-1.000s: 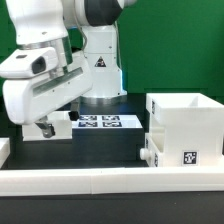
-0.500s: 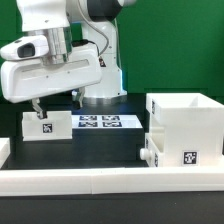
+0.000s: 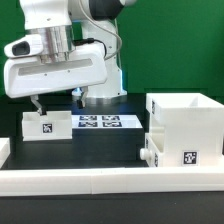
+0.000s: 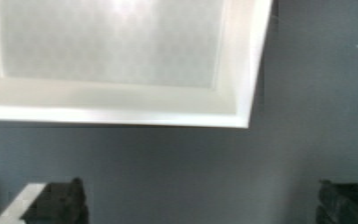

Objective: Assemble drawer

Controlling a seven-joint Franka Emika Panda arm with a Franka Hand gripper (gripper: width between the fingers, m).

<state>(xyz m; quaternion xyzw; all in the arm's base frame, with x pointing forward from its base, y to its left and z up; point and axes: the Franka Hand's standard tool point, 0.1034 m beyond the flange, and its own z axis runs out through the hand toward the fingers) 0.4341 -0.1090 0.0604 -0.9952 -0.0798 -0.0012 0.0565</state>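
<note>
The pincer (image 4: 202,205) is held spread and empty above the worktop just in front of the small tray (image 3: 45,126). The tray is set on the dark worktop (image 3: 110,145) at the exterior view's left, well apart from the box shell (image 3: 185,125), and is not enclosed by the fingers. In the wrist view the tray is cropped and the fingertips (image 4: 51,200) are blurred.

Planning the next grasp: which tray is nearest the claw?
The loose tray on the exterior view's left, just behind the open claw; the other tray sits in the box shell, far from it.
</note>
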